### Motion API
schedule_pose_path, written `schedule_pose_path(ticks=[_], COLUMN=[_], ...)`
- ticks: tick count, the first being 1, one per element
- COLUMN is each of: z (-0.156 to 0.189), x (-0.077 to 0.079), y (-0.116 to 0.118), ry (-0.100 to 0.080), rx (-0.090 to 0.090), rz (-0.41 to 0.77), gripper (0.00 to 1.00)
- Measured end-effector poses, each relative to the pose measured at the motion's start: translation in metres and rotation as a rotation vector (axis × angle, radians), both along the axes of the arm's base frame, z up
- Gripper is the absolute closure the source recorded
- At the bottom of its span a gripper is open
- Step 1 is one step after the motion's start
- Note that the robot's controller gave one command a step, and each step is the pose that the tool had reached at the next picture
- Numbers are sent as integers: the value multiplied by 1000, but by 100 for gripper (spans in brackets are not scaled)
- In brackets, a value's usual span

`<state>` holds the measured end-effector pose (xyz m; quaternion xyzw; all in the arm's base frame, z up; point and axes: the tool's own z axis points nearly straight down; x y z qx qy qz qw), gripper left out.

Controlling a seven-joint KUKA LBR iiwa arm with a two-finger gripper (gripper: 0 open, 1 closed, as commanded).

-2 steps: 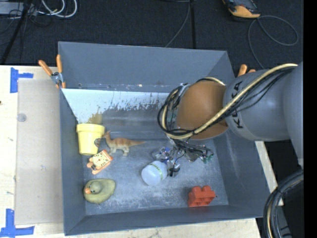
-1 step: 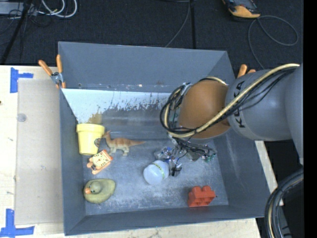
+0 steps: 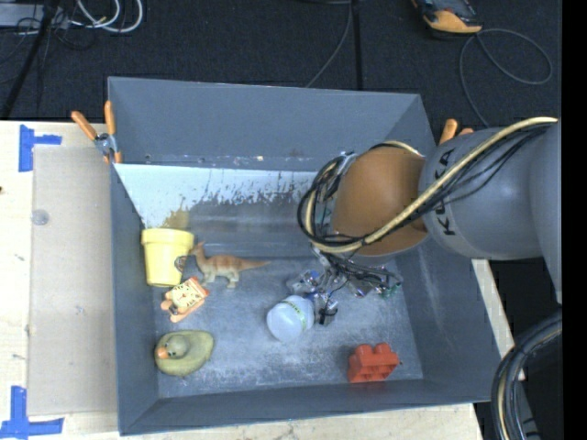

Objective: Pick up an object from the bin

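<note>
- Your gripper (image 3: 323, 306) sits just beside a white bottle (image 3: 288, 320), middle of the bin (image 3: 266, 131).
- Bottle's smooth, rounded, lying on its side.
- Gripper open or closed? Honestly can't tell.

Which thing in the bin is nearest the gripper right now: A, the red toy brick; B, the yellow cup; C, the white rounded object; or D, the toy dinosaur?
C: the white rounded object lies right beside the gripper, while the other three sit clearly farther off.
</note>
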<state>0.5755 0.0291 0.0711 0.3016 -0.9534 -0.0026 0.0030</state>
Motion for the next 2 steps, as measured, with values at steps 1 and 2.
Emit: schedule_pose_path(ticks=[1,2], z=[65,65], x=[0,-1], y=[6,6], ry=[1,1], rx=[2,2], rz=[32,31], gripper=[100,100])
